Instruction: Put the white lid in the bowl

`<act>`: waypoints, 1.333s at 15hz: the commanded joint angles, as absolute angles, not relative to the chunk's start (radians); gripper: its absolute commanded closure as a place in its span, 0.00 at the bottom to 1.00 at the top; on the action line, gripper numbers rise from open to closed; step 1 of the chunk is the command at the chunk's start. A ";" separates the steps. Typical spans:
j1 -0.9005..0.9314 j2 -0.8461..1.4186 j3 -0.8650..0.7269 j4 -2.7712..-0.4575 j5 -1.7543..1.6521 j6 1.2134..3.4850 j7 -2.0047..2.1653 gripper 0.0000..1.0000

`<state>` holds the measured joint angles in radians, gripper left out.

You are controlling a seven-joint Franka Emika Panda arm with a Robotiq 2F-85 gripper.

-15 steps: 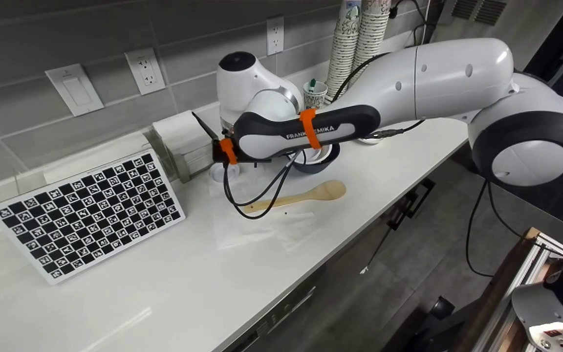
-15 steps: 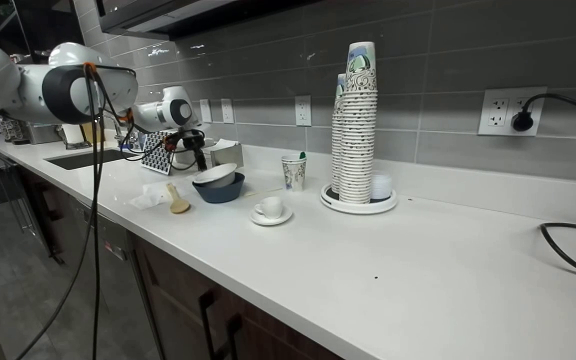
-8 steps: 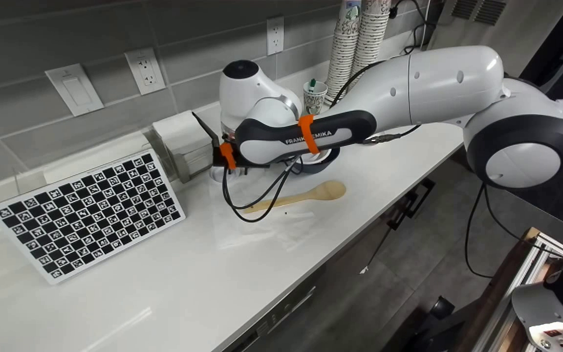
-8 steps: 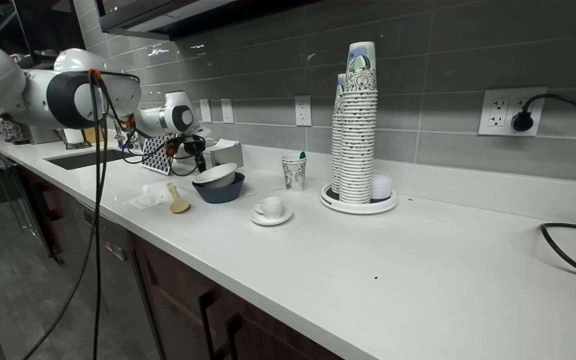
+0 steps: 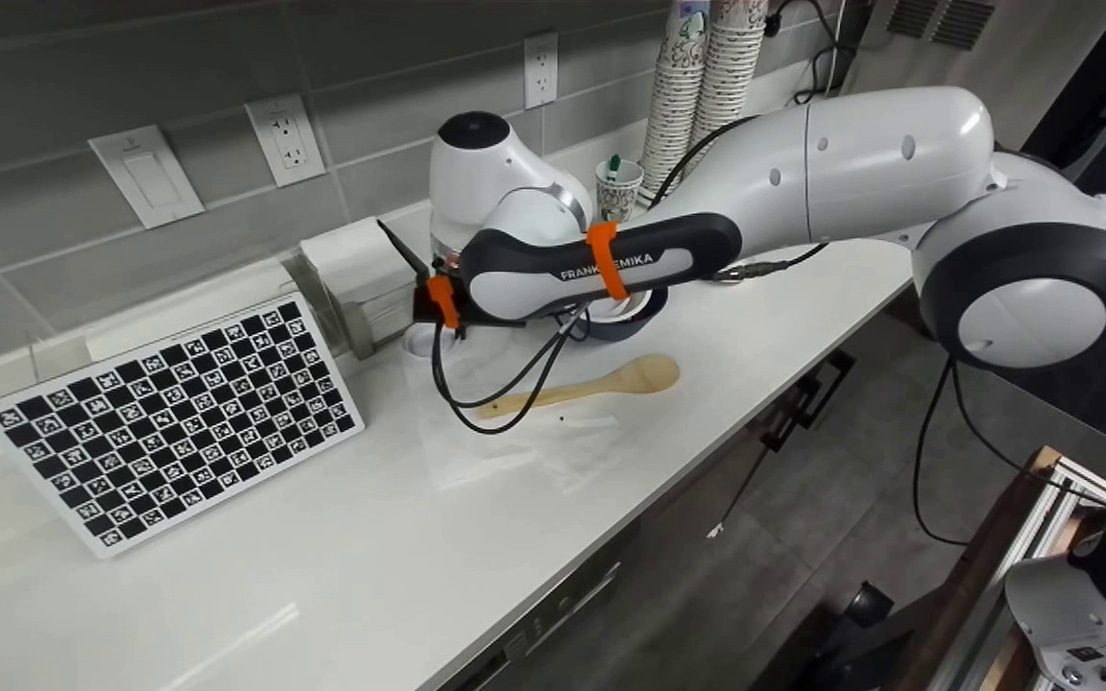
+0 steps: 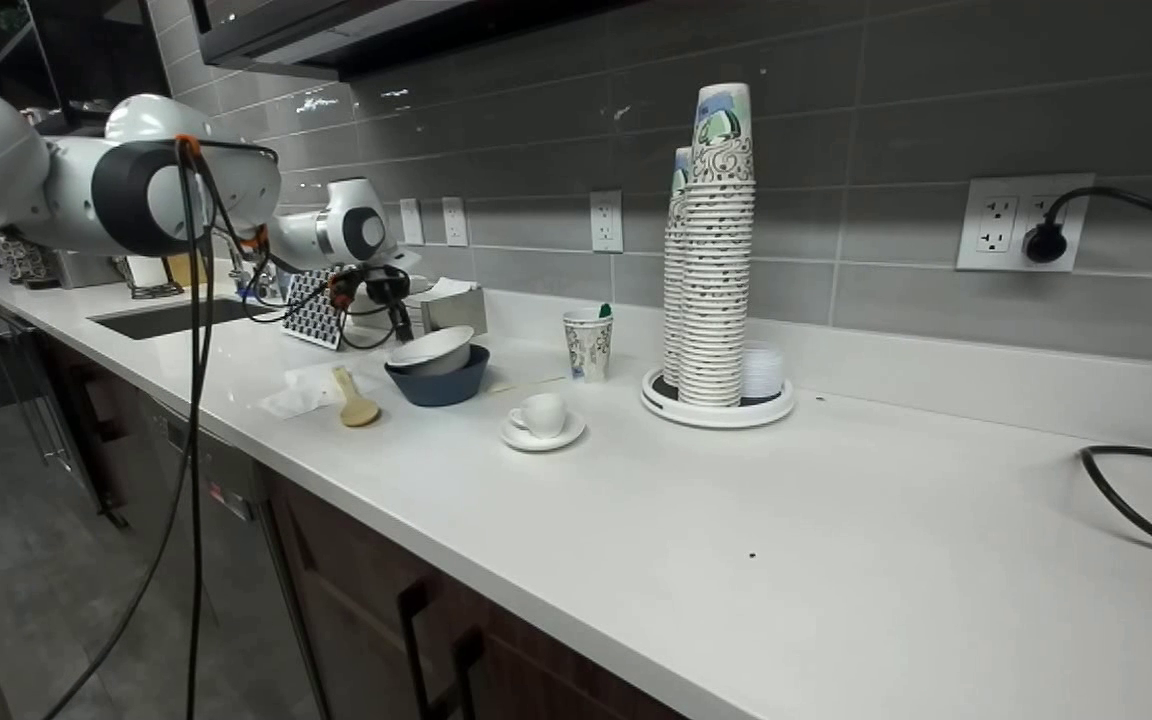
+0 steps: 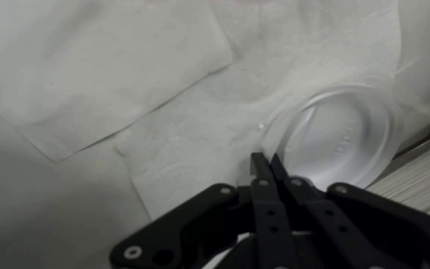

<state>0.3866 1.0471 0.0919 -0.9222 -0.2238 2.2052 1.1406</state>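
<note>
The white lid [image 7: 334,130], round and slightly translucent, lies on thin white paper beside the napkin holder. My gripper [image 7: 268,157] has its fingertips together at the lid's near rim, one finger outside the edge and one inside, pinching the thin rim. In an exterior view the lid [image 5: 420,341] is partly covered by the arm and wrist mount. A white bowl [image 6: 441,354] rests tilted inside a dark blue bowl [image 6: 441,388]; these bowls stand near the gripper, and the arm hides part of them in an exterior view.
A napkin holder [image 5: 375,278] and a checkered board [image 5: 188,422] border the lid's area. A wooden spoon [image 5: 647,374] lies in front of the bowls. Farther along are a small cup [image 6: 542,414] on a saucer, a paper cup [image 6: 588,348] and tall cup stacks [image 6: 718,290].
The arm came down toward the lid, then rose very slightly. The gripper has shut on the rim, and the lid has shifted a little to the left in an exterior view.
</note>
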 commanded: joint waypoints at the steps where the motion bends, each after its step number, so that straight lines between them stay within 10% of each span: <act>1: 0.386 0.988 0.102 -0.969 -0.213 2.180 1.148 0.99; 20: 0.290 0.276 0.075 -1.756 -0.222 2.185 0.971 0.99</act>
